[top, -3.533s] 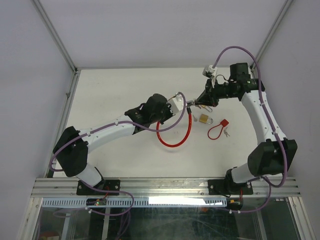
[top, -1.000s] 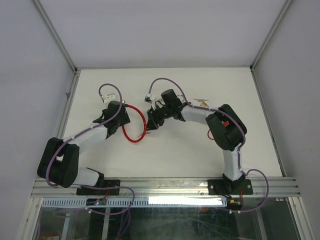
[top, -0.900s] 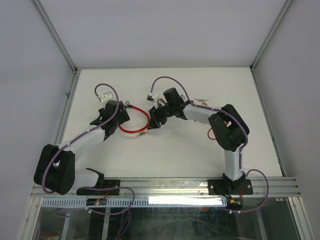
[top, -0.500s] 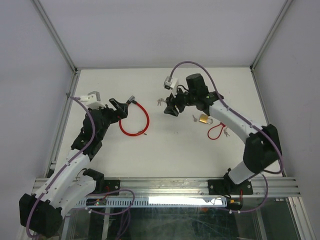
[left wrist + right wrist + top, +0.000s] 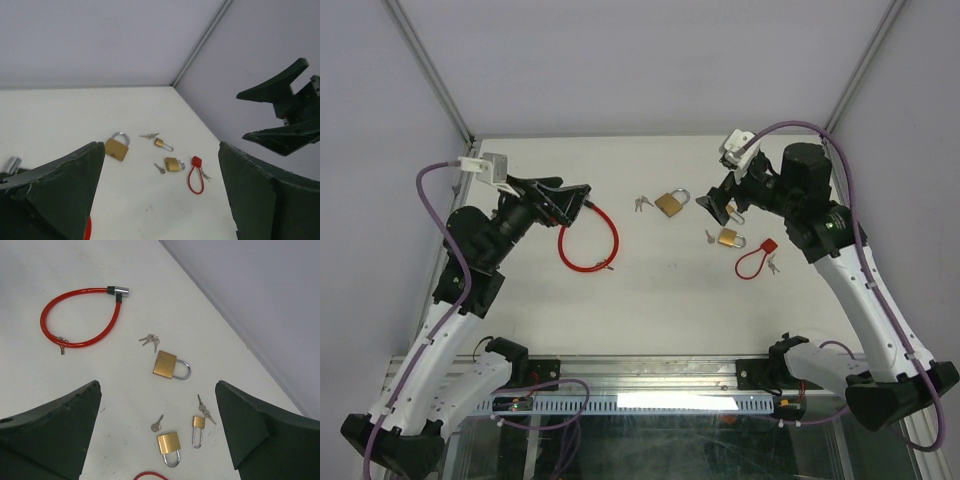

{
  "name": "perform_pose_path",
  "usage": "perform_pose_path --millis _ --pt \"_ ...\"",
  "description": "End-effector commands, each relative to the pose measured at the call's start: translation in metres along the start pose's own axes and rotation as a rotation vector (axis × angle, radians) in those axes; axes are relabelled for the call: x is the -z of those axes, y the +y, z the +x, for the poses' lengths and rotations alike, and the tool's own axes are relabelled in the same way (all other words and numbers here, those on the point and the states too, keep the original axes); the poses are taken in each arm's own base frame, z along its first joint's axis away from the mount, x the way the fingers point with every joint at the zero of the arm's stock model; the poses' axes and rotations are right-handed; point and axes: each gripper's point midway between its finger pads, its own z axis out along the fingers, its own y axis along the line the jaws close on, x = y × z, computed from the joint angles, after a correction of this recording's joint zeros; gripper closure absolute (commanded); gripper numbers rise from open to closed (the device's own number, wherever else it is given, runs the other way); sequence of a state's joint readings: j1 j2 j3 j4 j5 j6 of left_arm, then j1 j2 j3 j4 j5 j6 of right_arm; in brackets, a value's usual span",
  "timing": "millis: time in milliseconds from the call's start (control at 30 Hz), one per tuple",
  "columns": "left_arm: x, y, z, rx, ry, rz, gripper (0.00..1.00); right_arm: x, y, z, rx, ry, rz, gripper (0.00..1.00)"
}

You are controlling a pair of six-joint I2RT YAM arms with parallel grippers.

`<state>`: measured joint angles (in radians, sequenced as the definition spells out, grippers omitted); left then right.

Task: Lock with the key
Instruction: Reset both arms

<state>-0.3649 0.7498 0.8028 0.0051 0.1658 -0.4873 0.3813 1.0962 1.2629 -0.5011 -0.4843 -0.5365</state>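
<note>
Padlock (image 5: 668, 203) lies nearer our right gripper (image 5: 711, 209) than left gripper (image 5: 584, 197), loop end toward right one, keys (image 5: 641, 203) just beside. We see both wide open, empty.

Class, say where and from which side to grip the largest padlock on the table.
Take the largest padlock by its brass body, probably from above, jaws across the two straight side edges: it lies flat, and its shackle is thin and rounded.
</note>
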Motion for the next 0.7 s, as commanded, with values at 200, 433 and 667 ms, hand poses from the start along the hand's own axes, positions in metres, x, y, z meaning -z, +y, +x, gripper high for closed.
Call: perform_pose_path --millis 200,433,667 --pt "0.022 -0.090 -0.072 -0.137 -0.038 0.297 0.01 0.065 -0.020 -0.068 -0.185 -0.119 0.221 0.01" --pt "0.036 -0.092 -0.086 -0.215 -0.062 0.266 0.01 0.078 -0.040 -0.076 -0.328 -0.183 0.371 0.01" --pt "0.035 -0.087 -0.080 -0.236 -0.043 0.255 0.01 0.088 -0.045 -0.082 -0.302 -0.194 0.407 0.01"
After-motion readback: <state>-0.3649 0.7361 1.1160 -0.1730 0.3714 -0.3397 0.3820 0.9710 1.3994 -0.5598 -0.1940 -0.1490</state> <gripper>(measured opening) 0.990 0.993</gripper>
